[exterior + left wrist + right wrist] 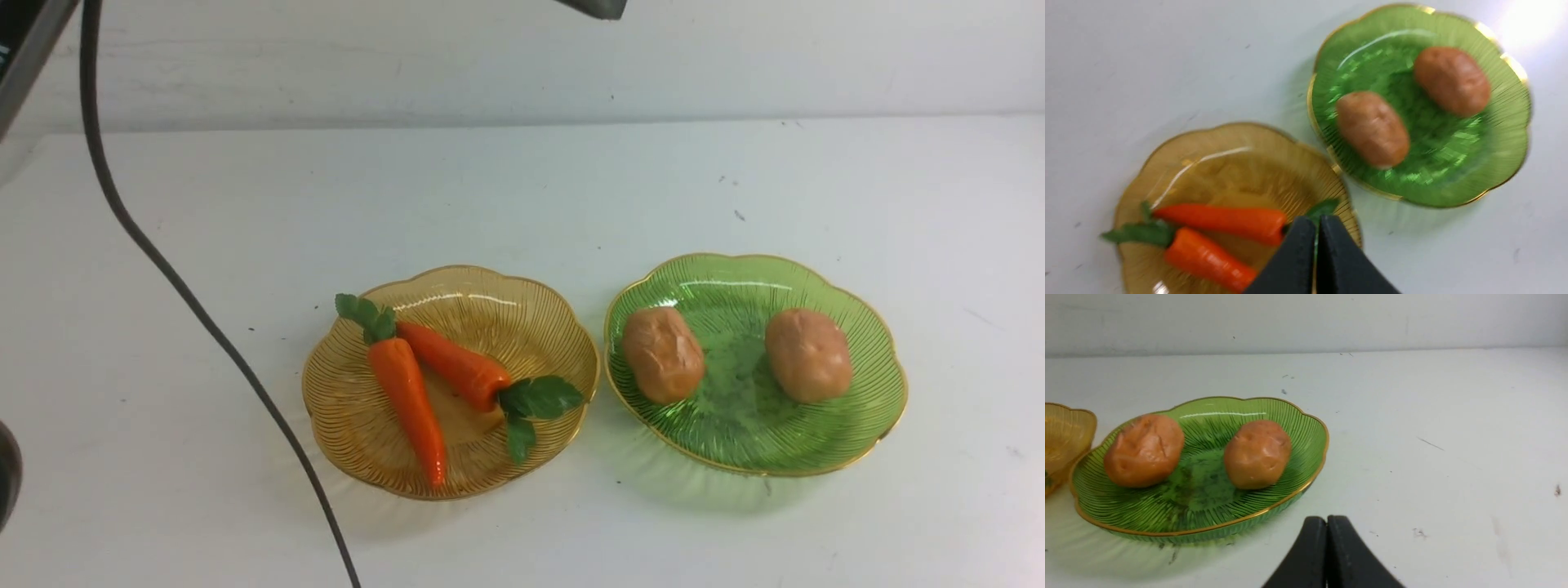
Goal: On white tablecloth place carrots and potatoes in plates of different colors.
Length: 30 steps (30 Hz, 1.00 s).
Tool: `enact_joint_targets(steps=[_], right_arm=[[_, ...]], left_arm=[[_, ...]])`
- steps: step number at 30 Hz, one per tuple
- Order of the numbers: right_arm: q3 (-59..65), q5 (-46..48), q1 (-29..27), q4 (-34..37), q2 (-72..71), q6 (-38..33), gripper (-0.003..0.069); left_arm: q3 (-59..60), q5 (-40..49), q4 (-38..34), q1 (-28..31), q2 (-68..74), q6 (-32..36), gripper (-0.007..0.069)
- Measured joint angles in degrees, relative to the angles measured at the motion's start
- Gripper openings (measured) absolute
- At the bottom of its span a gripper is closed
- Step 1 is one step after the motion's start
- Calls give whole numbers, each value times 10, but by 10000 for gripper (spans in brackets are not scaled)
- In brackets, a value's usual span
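Two orange carrots (412, 392) (457, 367) with green tops lie in the amber-yellow plate (539, 327) on the white tablecloth (522, 180). Two tan potatoes (663, 354) (808, 354) lie in the green plate (882, 408) to its right. In the left wrist view my left gripper (1317, 222) is shut and empty, above the amber plate (1208, 147) near the carrots (1224, 220) (1208, 257). In the right wrist view my right gripper (1327, 522) is shut and empty, over bare cloth beside the green plate (1298, 424) and its potatoes (1145, 451) (1257, 453). Only the tip of my left gripper shows in the front view.
A black cable (163, 269) hangs down across the left of the front view. The tip of my left gripper sits at the top edge. A pale wall (522, 57) rises behind the cloth.
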Motion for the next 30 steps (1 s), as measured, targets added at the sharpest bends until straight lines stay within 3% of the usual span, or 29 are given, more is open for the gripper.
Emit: enact_joint_targets(steps=[5, 14, 21, 30], right_arm=[[0, 10, -30, -3, 0, 0, -15], [1, 12, -33, -3, 0, 0, -15], [1, 13, -33, -4, 0, 0, -15], [1, 13, -33, -4, 0, 0, -15]], left_arm=[[125, -2, 98, 16, -140, 0, -3], [436, -11, 122, 73, -401, -45, -3], [679, -145, 65, 73, -562, -96, -3], [797, -330, 40, 73, -631, -110, -3]])
